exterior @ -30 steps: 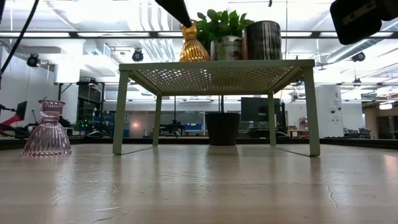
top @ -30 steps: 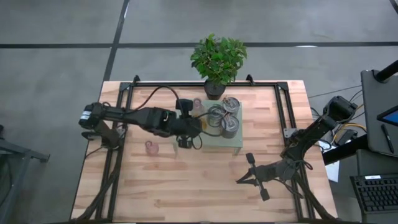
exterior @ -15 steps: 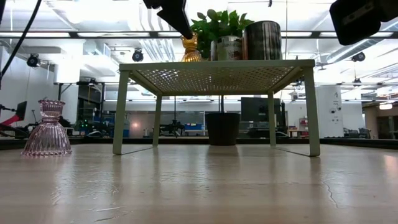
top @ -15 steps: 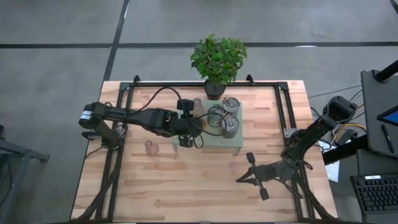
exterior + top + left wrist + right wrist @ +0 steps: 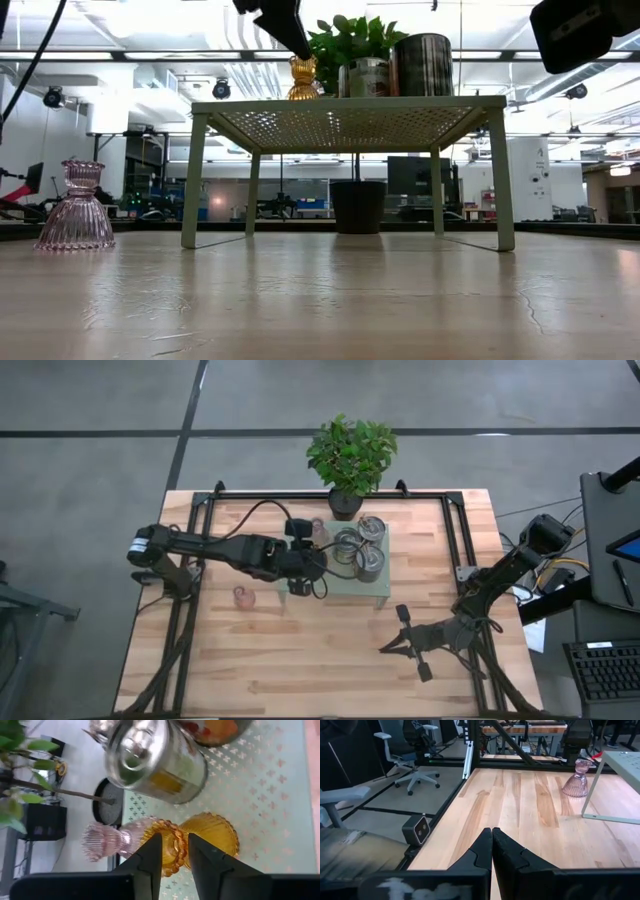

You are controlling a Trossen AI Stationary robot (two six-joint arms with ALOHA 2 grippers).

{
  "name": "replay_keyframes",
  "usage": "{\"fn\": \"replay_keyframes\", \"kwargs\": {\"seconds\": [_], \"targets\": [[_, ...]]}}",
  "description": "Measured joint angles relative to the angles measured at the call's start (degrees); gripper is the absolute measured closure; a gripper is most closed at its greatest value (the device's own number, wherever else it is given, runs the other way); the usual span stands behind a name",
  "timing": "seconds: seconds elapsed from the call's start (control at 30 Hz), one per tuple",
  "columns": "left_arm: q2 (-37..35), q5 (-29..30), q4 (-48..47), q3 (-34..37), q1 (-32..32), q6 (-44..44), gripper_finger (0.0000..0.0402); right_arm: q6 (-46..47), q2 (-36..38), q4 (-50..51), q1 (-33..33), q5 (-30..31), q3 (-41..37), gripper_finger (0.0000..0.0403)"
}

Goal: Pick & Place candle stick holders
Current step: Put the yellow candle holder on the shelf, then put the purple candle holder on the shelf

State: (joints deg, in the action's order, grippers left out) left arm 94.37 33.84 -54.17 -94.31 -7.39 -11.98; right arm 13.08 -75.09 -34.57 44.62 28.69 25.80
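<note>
Holders mostly stand on the pale green rack: the amber holder sits on its perforated top with a pink holder just behind it and a silver holder close by. In the high view a cluster of silver holders fills the rack's right side. One pink holder is left on the table, well apart from the rack, so the job looks nearly done with that one to go. The left gripper hovers at the amber holder's neck, fingers spread to either side of it; whether they touch the glass is hard to tell. The right gripper waits near the table's right front, fingers pressed together on nothing. The plant blocks part of the rack's far edge.
</note>
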Motion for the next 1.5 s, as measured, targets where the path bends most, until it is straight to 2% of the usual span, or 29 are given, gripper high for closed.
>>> {"fn": "replay_keyframes", "kwargs": {"seconds": [0.23,0.43,0.77,0.87,1.0,1.13,1.27,1.5], "targets": [[-1.20,0.72,1.52,-2.66,-1.39,1.91,0.0307,-0.02,0.00,0.02,-0.02,0.00,0.00,0.0394],[-4.59,0.07,-3.34,-3.18,-4.76,7.81,0.0307,0.26,0.00,0.12,-0.01,-0.04,-0.12,0.0394],[-9.13,-2.08,-29.18,-2.70,-13.76,33.85,0.0307,1.31,0.00,0.07,-0.04,-0.09,-0.59,0.0394],[-9.33,-5.31,-34.86,-1.30,-15.79,41.89,0.0307,1.54,0.00,0.07,-0.04,-0.09,-0.62,0.0394],[-9.55,-11.51,-35.72,3.45,-17.72,47.24,0.0307,1.55,0.00,0.04,-0.04,-0.09,-0.63,0.0394],[-10.16,-12.50,-34.93,11.01,-19.45,49.83,0.0307,1.72,0.00,0.00,-0.04,-0.08,-0.63,0.0394],[-11.78,-16.58,-34.05,19.61,-19.75,53.02,0.0307,2.56,0.00,0.04,0.00,-0.07,-0.82,0.0394],[-17.87,-17.87,-22.67,31.91,-19.79,53.99,0.0307,2.40,-0.02,0.03,-0.02,2.42,-1.41,0.0394]]}}
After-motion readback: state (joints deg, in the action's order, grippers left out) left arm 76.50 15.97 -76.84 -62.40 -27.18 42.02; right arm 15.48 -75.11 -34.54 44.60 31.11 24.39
